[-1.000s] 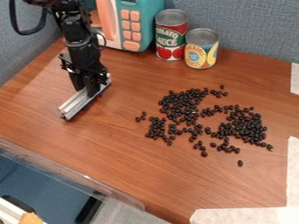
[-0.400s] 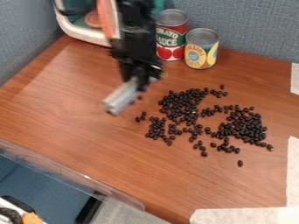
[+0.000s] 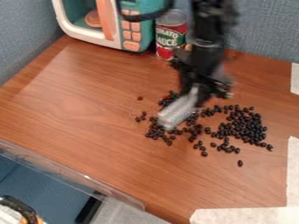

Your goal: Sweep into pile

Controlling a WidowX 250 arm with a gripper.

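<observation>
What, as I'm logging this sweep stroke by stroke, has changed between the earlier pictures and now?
The end effector has swung toward the picture's right, carrying the metal bar from the bare left part of the table to over the left part of the beans. It still holds the bar. The beans in sight, the red can and the toy microwave stayed put.

1 toy microwave (image 3: pixel 117 27) at back, 1 red can (image 3: pixel 168 37) beside it; white tape (image 3: pixel 293 175) at right.

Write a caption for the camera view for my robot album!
The robot's claw holds a silver bar over scattered black beans on a wood-grain table, not yet one pile.
</observation>
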